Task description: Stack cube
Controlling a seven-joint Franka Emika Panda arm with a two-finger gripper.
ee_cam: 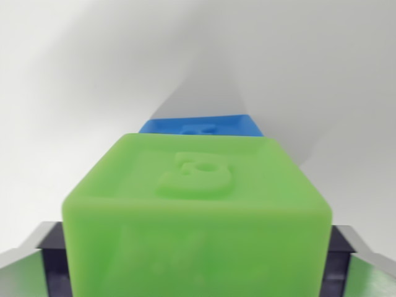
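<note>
My pincer (197,260) was clamped on the green cube (198,210), one finger (28,272) showing at 8 o'clock and the other at 4 o'clock, each pressed against a side face. The cube filled the lower half of the wrist view, its top face up with a raised letter moulded into it. Blue cube (201,125) sat just behind it toward 12 o'clock, only a thin strip of its top visible, also with raised lettering, resting on the white table (74,74). Could not tell whether green was touching blue or hanging above it; the shadow wedge at 12 o'clock suggested some height. My judgement: the green cube was rigid moulded plastic, light, smooth and a bit slick on the flat sides, not fragile. Best hold was what I had, flat opposite side faces near mid-height, clear of the embossed top. The risk I saw was slipping or twisting if the squeeze was off-centre, and landing skewed on blue's bumpy top.
</note>
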